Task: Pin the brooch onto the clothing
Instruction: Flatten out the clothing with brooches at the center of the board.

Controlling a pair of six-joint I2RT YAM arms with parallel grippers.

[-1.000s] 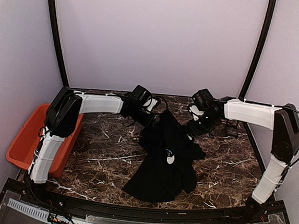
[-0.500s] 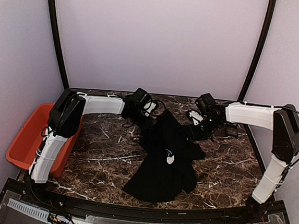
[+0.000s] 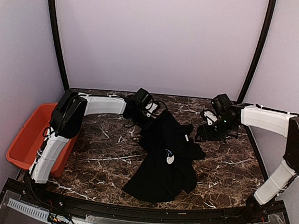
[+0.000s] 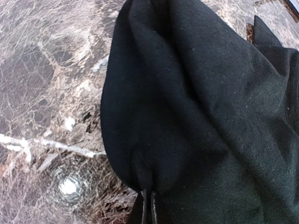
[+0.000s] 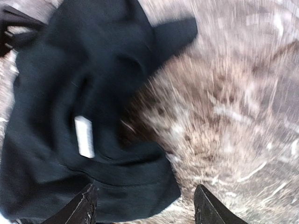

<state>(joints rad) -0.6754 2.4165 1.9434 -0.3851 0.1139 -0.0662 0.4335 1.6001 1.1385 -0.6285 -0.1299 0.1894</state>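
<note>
Left gripper (image 4: 149,207) is closed, pinching a fold at the far edge of the shirt (image 3: 161,163). Right gripper (image 5: 147,205) stands wide, holding nothing, by the shirt's right edge. The shirt lies crumpled mid-table (image 3: 99,149). The inside of the red bin (image 3: 21,142) at left is partly hidden by the arm (image 3: 59,130).

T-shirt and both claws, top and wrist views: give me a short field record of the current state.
T-shirt: black, crumpled on the marble table
print: small light mark, facing up
left claw: shut on a fold of the T-shirt at its far edge
right claw: open, holding nothing, off to the right of the T-shirt
brooch: small and white, on the T-shirt
bin: red, at the table's left side
</note>
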